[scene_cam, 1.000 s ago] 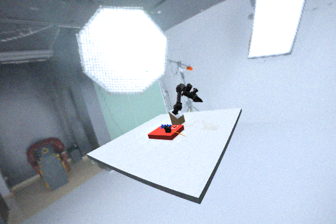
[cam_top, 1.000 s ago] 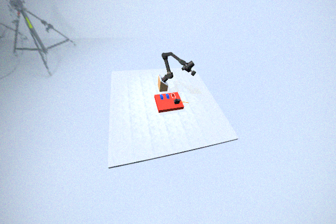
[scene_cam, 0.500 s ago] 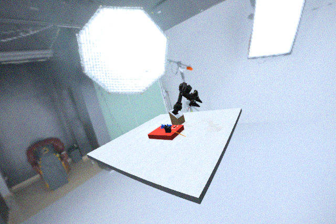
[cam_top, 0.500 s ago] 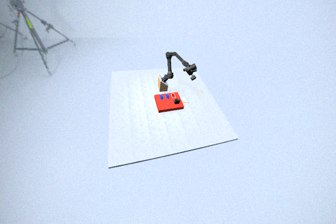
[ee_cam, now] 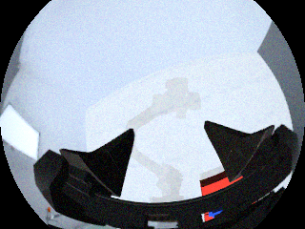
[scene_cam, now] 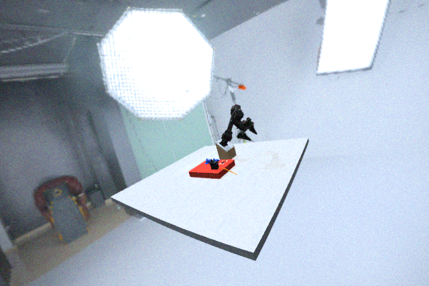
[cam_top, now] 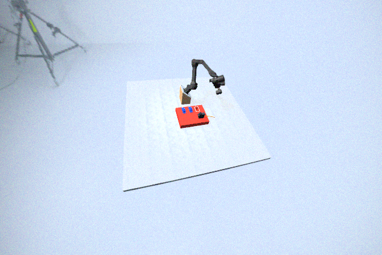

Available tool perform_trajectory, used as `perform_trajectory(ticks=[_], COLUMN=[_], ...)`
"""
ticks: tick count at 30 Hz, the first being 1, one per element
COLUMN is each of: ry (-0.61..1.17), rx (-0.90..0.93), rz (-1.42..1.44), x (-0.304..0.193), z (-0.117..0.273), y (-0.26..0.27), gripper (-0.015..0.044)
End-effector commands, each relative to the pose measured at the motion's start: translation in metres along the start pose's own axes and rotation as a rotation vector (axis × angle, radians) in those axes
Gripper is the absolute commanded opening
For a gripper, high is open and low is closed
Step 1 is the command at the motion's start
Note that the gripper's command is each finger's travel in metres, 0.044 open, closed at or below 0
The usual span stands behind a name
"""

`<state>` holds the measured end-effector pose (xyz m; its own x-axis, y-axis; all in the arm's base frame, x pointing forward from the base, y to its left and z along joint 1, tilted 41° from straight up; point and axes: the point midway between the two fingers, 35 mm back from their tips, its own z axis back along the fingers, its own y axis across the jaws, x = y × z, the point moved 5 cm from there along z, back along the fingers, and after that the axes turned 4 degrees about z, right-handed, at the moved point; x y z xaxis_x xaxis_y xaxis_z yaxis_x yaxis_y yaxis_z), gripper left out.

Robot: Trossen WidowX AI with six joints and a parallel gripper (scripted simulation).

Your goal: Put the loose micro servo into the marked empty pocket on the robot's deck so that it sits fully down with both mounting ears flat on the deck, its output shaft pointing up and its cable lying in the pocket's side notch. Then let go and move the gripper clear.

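Observation:
The red deck [cam_top: 190, 121] [scene_cam: 203, 174] [ee_cam: 216, 186] lies on the table. The loose servo [cam_top: 201, 114] [scene_cam: 214, 164], a small black block, is on top of the deck near its right side in the top view. Its orange cable [cam_top: 210, 116] [scene_cam: 229, 171] reaches past the deck's edge. Its shaft direction is too small to tell. The white-outlined pocket [cam_top: 195, 109] is empty, behind the servo, beside two blue servos [cam_top: 184, 110] [cam_top: 190, 109]. My gripper [scene_cam: 254, 136] [ee_cam: 171, 128] is open and empty, high above the table and away from the deck. The servo does not show in the wrist view.
The arm stands on a tan block [cam_top: 185, 100] [scene_cam: 226, 153] directly behind the deck. The white table [cam_top: 160, 159] [scene_cam: 242, 206] extends around both, with its edges in view. A tripod [cam_top: 38, 39] and studio lamps [scene_cam: 155, 64] [scene_cam: 356, 19] stand in the background.

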<state>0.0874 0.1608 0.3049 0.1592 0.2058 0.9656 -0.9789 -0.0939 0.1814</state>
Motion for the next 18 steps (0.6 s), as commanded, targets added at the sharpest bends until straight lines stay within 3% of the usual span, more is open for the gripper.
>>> perform_trajectory(ticks=[1,18], ry=[0.020,0.068], rx=[-0.044,-0.196], rz=[-0.095,-0.496], x=[0.000,-0.007], z=[-0.001,0.002], y=[-0.012,-0.060], gripper=[0.0440,0.0440])
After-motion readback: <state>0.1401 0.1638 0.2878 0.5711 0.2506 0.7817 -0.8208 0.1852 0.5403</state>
